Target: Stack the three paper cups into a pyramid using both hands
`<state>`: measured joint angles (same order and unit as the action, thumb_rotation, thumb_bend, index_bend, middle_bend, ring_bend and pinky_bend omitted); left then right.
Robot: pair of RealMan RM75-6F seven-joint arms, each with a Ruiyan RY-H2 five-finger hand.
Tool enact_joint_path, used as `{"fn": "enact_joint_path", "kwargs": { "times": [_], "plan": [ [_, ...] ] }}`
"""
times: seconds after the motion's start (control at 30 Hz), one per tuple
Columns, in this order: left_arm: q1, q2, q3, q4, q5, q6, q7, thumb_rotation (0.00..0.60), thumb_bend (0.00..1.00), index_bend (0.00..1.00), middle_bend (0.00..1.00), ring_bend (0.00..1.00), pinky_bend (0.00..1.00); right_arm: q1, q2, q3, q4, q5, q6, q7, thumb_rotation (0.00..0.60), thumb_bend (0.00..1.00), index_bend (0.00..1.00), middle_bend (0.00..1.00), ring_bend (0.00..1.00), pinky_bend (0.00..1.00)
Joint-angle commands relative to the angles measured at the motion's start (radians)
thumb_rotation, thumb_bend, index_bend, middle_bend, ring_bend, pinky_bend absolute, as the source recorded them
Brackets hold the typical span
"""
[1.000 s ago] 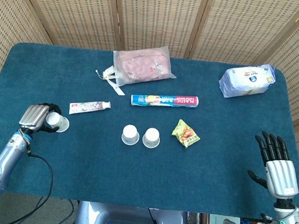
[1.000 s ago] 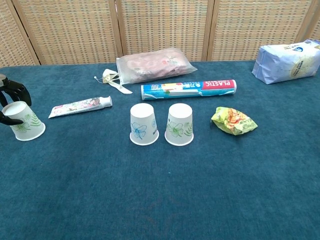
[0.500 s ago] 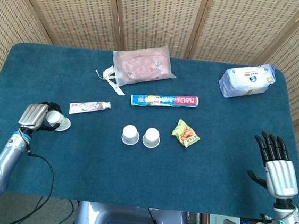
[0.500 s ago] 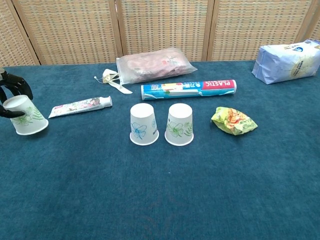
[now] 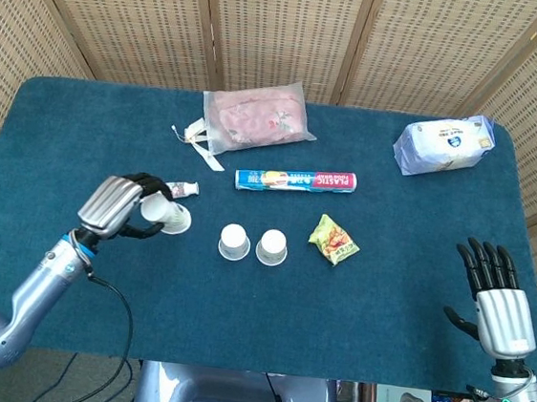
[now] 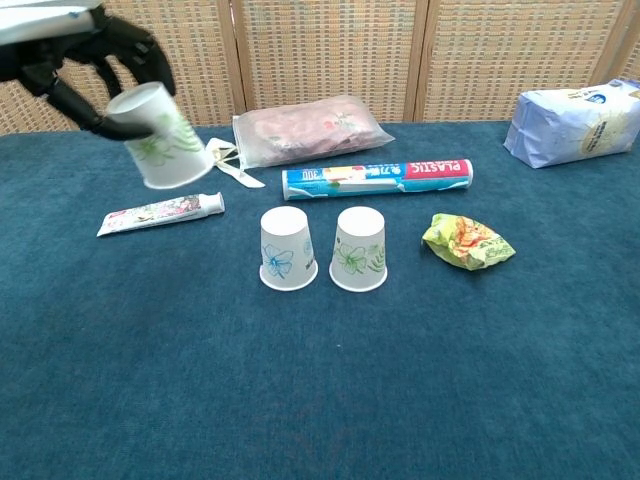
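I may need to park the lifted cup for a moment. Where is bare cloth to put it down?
The near strip in front of the two standing cups is bare, and so is the right side between the snack packet and the right hand. The middle back is crowded: toothpaste tube, plastic-wrap roll, pink pouch.

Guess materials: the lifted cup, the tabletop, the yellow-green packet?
Lifted cup in the left hand: looks like matte white paper with a printed green leaf and a rolled rim.
Tabletop: seems covered in dark teal fabric, felt or short-pile carpet, given the fuzzy, non-reflective texture.
Yellow-green packet: likely glossy plastic film, crinkled with bright highlights.
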<state>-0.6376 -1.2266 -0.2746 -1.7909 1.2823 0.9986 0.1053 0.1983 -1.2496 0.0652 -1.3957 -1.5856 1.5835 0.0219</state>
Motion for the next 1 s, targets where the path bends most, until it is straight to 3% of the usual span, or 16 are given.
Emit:
{"fn": "enact_joint_path", "kwargs": {
  "times": [0.03, 0.27, 0.4, 0.7, 1.0],
  "plan": [
    [-0.139, 0.017, -0.066, -0.127, -0.152, -0.078, 0.204, 0.600, 0.32, 0.43, 0.41, 0.32, 0.41, -0.001, 0.003, 0.003, -0.004, 0.001, -0.002, 0.000, 0.600, 0.02, 0.00, 0.13, 0.03, 0.05],
    [-0.261, -0.057, -0.058, -0.114, -0.325, -0.109, 0.380, 0.600, 0.32, 0.43, 0.41, 0.32, 0.41, -0.004, 0.005, 0.007, -0.007, 0.007, -0.011, 0.000, 0.600, 0.02, 0.00, 0.13, 0.03, 0.05],
    [-0.336, -0.134, -0.020, -0.051, -0.436, -0.103, 0.473, 0.600, 0.32, 0.43, 0.41, 0.32, 0.41, -0.008, 0.009, 0.011, -0.003, 0.016, -0.019, 0.011, 0.600, 0.02, 0.00, 0.13, 0.03, 0.05],
    [-0.389, -0.244, 0.011, 0.050, -0.473, -0.072, 0.481, 0.600, 0.32, 0.43, 0.41, 0.32, 0.41, -0.011, 0.012, 0.019, -0.005, 0.016, -0.022, 0.021, 0.600, 0.02, 0.00, 0.13, 0.03, 0.05],
    [-0.420, -0.280, 0.017, 0.093, -0.492, -0.049, 0.495, 0.600, 0.32, 0.43, 0.41, 0.32, 0.41, -0.014, 0.017, 0.027, -0.004, 0.023, -0.025, 0.040, 0.600, 0.02, 0.00, 0.13, 0.03, 0.05]
  ]
}}
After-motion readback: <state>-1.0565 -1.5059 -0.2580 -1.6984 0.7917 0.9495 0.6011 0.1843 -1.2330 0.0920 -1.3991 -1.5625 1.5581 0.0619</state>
